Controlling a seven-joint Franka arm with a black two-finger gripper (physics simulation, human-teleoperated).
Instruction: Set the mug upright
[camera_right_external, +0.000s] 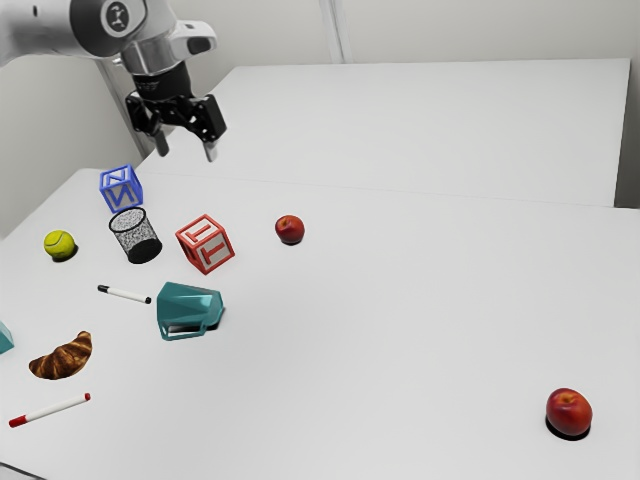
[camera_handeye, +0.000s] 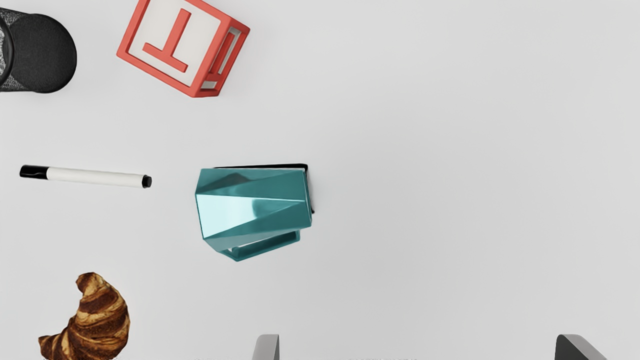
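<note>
Righting the teal mug (camera_handeye: 255, 207) is wholly outstanding: it lies on its side, gripper (camera_right_external: 187, 150) clear, fingers (camera_handeye: 268, 349) spread.

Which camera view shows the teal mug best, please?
The wrist view, where the teal mug appears closest, facets and handle clear. The exterior view shows it smaller, lying on its side, handle visible.

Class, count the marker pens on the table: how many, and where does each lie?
2. The black-capped marker lies beside the teal mug; the red-capped marker lies beside the croissant, nearer the exterior view's bottom edge.
</note>
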